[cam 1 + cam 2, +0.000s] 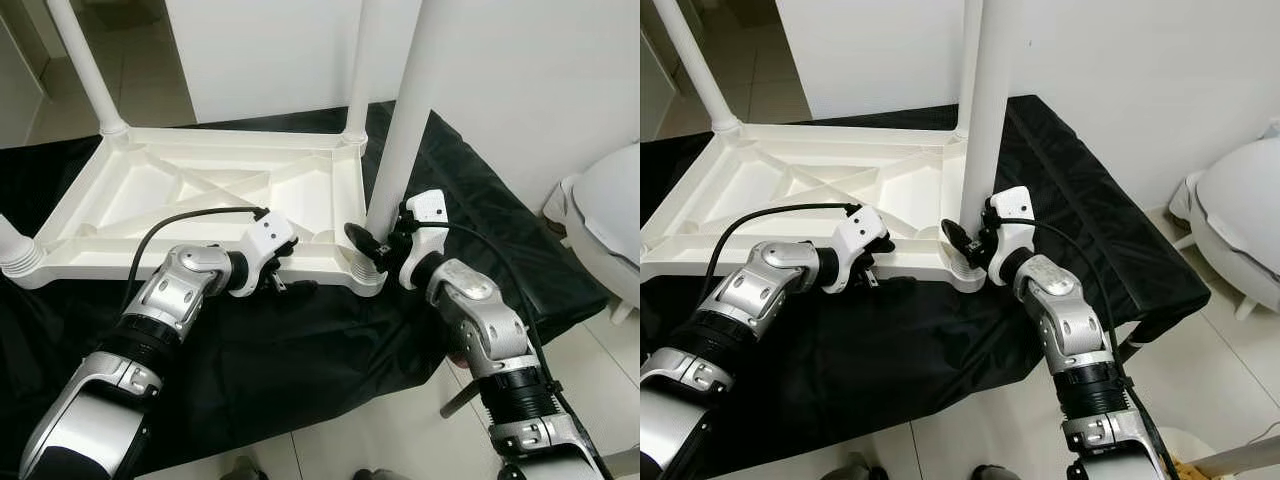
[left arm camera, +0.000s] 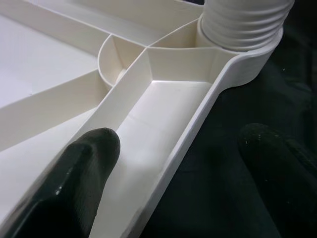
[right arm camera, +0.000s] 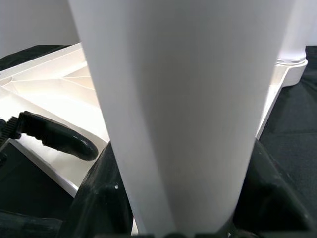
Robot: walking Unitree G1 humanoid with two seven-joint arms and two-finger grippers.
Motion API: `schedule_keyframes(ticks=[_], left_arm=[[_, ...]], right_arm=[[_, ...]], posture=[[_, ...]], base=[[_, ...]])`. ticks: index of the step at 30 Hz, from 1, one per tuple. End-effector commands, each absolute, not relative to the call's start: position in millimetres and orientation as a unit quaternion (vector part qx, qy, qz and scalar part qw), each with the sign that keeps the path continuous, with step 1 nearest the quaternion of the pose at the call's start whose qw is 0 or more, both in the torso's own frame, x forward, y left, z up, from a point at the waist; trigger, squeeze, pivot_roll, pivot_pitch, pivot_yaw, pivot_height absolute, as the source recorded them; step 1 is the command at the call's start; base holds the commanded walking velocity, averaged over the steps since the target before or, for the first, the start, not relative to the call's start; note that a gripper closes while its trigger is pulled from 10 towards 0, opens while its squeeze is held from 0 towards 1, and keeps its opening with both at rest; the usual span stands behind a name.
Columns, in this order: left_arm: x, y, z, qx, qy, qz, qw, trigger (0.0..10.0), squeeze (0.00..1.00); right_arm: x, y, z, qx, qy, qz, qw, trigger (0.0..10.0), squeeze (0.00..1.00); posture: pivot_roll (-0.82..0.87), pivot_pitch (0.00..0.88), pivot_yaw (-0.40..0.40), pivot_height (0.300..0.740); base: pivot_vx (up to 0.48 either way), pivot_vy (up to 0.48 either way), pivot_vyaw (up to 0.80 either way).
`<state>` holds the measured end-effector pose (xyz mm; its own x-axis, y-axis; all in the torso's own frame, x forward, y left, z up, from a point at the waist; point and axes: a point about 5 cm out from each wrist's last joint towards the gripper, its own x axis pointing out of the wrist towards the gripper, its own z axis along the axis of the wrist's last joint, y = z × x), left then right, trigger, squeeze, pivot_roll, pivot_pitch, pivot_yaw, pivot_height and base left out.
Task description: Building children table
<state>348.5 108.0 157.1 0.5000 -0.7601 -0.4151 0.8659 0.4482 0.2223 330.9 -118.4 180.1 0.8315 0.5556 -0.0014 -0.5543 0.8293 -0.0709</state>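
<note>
— On the black cloth (image 1: pixel 300 360): what lies there?
— White tabletop (image 1: pixel 200 190), upside down. Right claw (image 1: pixel 385 248) grips the white leg (image 1: pixel 405 120) at the near right corner socket.
— Left claw (image 1: pixel 283 275)?
— Open, fingers (image 2: pixel 79 173) straddling the near rim.

The upturned tabletop (image 1: pixel 200 190) and its legs (image 1: pixel 400 130) look like smooth, slightly glossy white plastic. Beneath lies matt black cloth (image 1: pixel 300 350), wrinkled. The floor tiles (image 1: pixel 380 440) shine.
</note>
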Motion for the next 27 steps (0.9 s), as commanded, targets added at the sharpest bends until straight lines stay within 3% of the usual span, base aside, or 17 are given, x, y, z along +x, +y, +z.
schedule_keyframes(ticks=[1, 8, 27], left_arm=[[348.7, 107.7, 163.0, 0.215, 0.125, -0.494, 0.833, 10.0, 0.0], [348.7, 108.9, 164.5, 0.214, 0.125, -0.493, 0.834, 10.0, 0.0], [349.3, 111.0, 165.9, 0.213, 0.127, -0.491, 0.835, 10.0, 0.0]], right_arm=[[329.5, -120.9, 152.6, -0.026, 0.054, 0.281, 0.958, 10.0, 0.0], [329.5, -118.5, 148.3, -0.024, 0.056, 0.265, 0.962, 10.0, 0.0], [330.1, -105.1, 160.2, 0.05, 0.0, 0.105, 0.993, 10.0, 0.0]], posture=[[-0.04, 0.142, 0.051, 0.74], [-0.04, 0.145, 0.048, 0.74], [-0.04, 0.147, 0.049, 0.74]], base=[[0.0, 0.0, 0.0], [0.0, 0.0, 0.0], [0.0, 0.0, 0.0]])
